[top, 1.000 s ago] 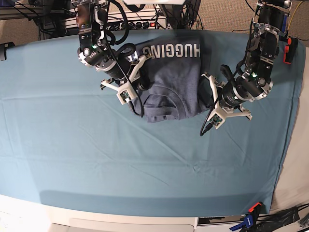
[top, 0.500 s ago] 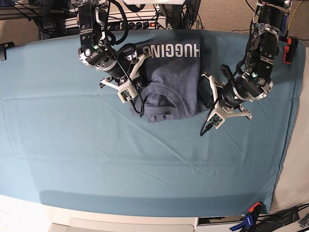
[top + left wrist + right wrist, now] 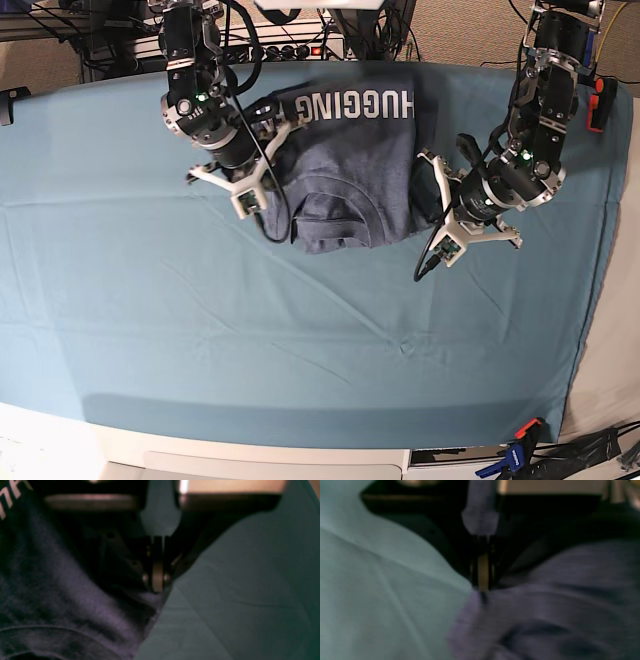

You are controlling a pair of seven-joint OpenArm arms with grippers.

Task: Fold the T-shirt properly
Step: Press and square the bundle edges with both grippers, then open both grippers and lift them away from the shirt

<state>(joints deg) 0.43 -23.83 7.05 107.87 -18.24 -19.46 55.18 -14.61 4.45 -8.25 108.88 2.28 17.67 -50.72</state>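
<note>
The blue-grey T-shirt [image 3: 355, 170] lies folded at the back middle of the table, with white lettering upside down along its far edge. My right gripper [image 3: 272, 175], on the base view's left, is shut at the shirt's left edge. In the right wrist view its jaws [image 3: 482, 586] pinch the fabric [image 3: 545, 610]. My left gripper [image 3: 428, 205] is at the shirt's right edge. In the left wrist view it [image 3: 157, 587] is shut, with the shirt's hem [image 3: 75, 605] at its tip.
A plain teal cloth [image 3: 250, 330] covers the table. Cables and a power strip [image 3: 290, 45] lie behind the back edge. An orange part [image 3: 598, 105] sits at the right edge and a clamp [image 3: 520, 450] at the front right corner.
My right gripper has moved left, drawing the shirt's left edge a little to the left. The left arm has not moved.
</note>
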